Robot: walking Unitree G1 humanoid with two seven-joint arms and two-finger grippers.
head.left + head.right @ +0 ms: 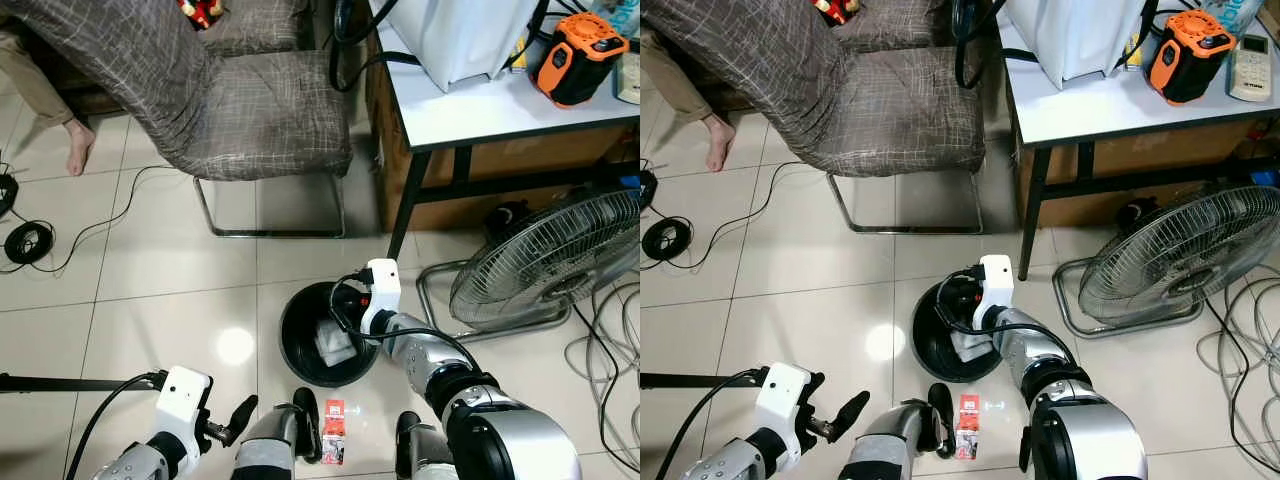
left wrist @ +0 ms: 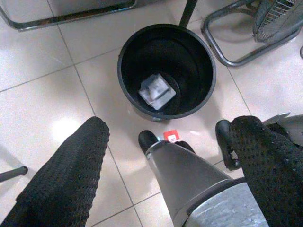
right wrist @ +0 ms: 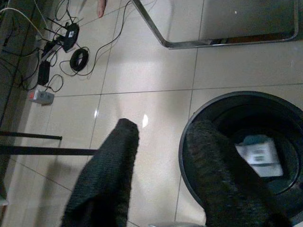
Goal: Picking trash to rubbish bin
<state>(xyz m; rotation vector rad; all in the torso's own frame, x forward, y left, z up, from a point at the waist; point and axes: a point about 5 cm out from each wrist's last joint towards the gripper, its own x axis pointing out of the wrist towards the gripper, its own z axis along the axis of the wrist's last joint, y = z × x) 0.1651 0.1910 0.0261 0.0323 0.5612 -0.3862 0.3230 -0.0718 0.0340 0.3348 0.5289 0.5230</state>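
Right hand [image 3: 161, 165] hangs over the bin [image 1: 297, 345] rim, fingers apart, grasping nothing. White packet [image 2: 156, 91] lies inside. Red wrapper [image 1: 334, 430] sits on floor between the feet, likely next. Left hand [image 2: 165, 156] released too. Risk: stepping on the wrapper or knocking the bin.
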